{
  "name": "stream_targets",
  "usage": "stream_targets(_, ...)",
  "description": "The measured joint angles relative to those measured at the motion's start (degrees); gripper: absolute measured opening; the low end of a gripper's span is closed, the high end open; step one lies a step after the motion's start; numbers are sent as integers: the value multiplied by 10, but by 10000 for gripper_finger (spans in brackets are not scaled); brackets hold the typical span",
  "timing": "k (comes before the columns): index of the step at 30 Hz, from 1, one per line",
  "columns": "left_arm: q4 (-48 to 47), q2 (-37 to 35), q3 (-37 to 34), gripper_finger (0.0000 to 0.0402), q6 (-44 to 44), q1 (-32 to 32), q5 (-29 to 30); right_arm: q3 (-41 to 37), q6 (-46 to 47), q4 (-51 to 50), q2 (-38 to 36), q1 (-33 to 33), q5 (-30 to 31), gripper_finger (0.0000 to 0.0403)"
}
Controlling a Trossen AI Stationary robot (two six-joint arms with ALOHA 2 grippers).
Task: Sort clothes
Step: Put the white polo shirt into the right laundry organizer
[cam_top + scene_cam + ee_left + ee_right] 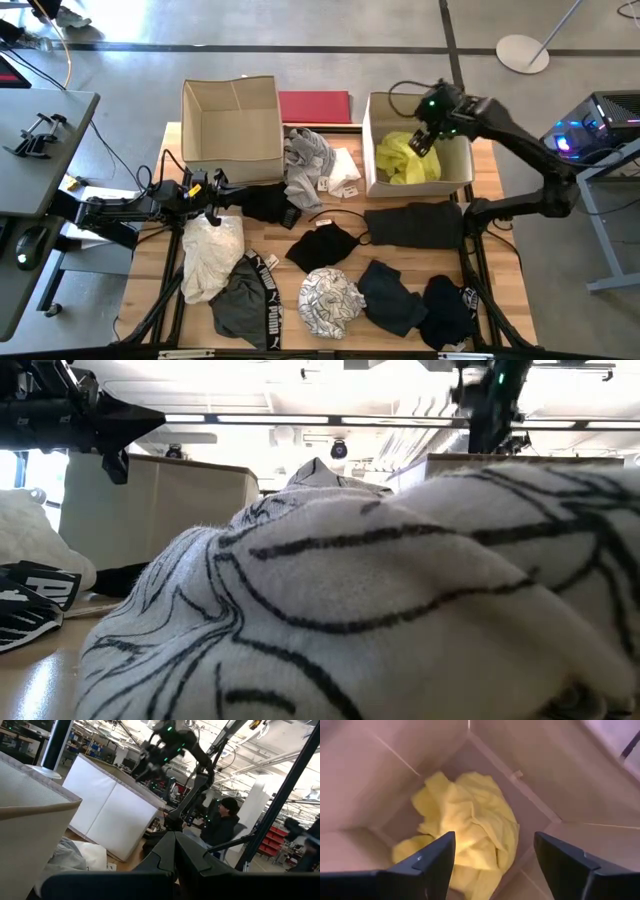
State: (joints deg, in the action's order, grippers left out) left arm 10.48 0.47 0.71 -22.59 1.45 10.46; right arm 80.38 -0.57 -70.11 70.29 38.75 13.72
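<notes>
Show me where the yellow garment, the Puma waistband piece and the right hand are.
yellow garment [470,815], right wrist view, middle of the crumpled cloth in the box.
grey PUMA garment [243,300], high view, grey fabric beside its waistband.
right hand [424,140], high view, between its fingertips, above the box.

neon yellow garment [405,158] | black-and-white print garment [330,300] | red board [315,106]

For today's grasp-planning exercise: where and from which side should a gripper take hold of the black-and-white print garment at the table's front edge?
Probably from straight above, pinching the raised crest of the black-and-white print garment. It lies as a rounded, crumpled mound with folds on top, and neighbouring clothes crowd its sides.
</notes>
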Motion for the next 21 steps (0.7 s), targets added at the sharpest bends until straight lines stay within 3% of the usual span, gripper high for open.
stream_targets(5,-4,0,0,0,-10,0,0,24,43,-22,-51,-109,-7,258)
stream_targets(11,-6,0,0,0,-11,0,0,-42,152,-3,-124,-323,-13,259)
stream_targets(16,-2,0,0,0,-11,0,0,-136,218,92,-148,-502,-3,259)
stream_targets(21,-2,0,0,0,-8,0,3,-221,244,228,-121,-628,-3,259)
